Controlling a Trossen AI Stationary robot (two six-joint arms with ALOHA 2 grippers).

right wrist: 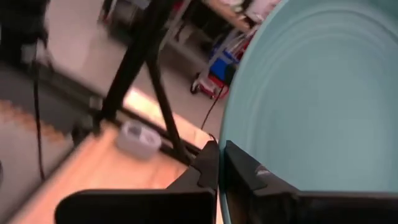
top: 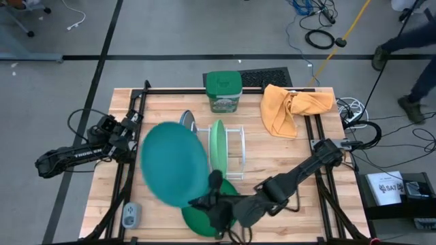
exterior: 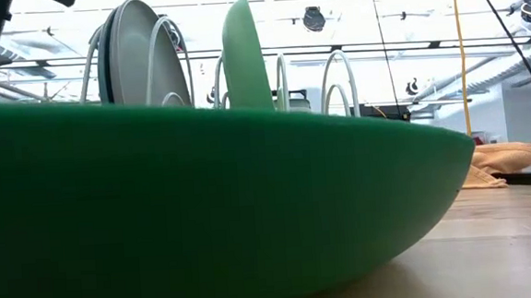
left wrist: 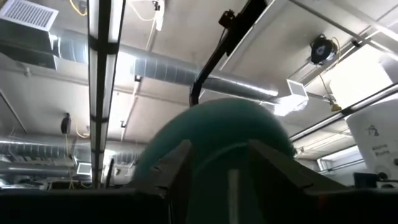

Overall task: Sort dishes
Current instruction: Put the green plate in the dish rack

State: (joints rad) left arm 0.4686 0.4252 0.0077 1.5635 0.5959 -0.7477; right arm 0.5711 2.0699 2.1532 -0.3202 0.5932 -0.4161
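Observation:
My right gripper [top: 215, 182] is shut on the teal plate [top: 174, 163], held up over the table's near middle. The dark green plate [top: 204, 216] lies flat on the table just below it and fills the foreground of the low view [exterior: 204, 199]. The light green plate [top: 216, 146] and the grey plate [top: 187, 122] stand on edge in the white wire rack [top: 235, 146]. My left gripper [top: 133, 128] waits open at the table's left, and the teal plate shows beyond its fingers in the left wrist view [left wrist: 214, 124]. My right gripper pinches the teal plate's rim [right wrist: 224, 134] between its two fingers, one on each face, at the plate's near right side. The fingers come from the table's right, pointing left. The plate is lifted clear of the table, its face tilted upward.
A green lidded tub [top: 223, 90] stands at the far edge and an orange cloth [top: 289, 109] lies at the far right. A small grey object [top: 131, 215] lies at the near left corner. A person's legs [top: 409, 61] show beyond the table's right.

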